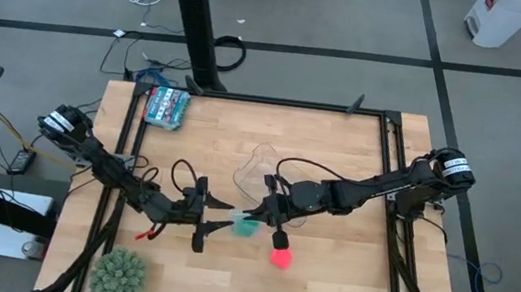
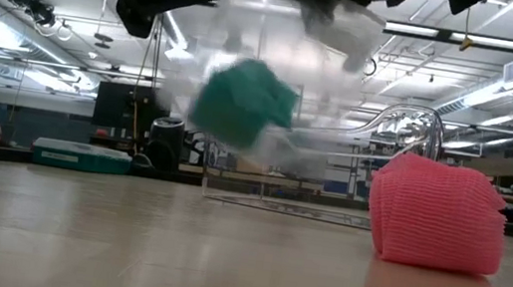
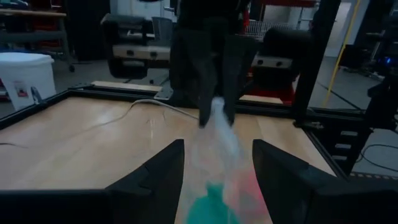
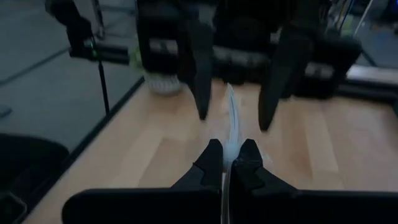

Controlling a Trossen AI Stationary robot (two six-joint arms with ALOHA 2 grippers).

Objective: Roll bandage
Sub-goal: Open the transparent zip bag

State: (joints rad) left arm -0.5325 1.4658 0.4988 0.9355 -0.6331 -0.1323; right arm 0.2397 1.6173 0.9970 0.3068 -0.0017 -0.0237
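- Two grippers at a clear bag [image 1: 255, 171]: right gripper [image 1: 262, 213] clamped on its edge, left gripper [image 1: 221, 215] fingers apart.
- Pink bandage [image 1: 281, 259] is lying rolled beside it; bag mouth should be held taut.

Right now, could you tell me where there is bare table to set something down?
Free: the table between the teal box and the right rail, and the front right corner. Crowded: the front middle, around both grippers, the teal roll, the bandage and the plant.
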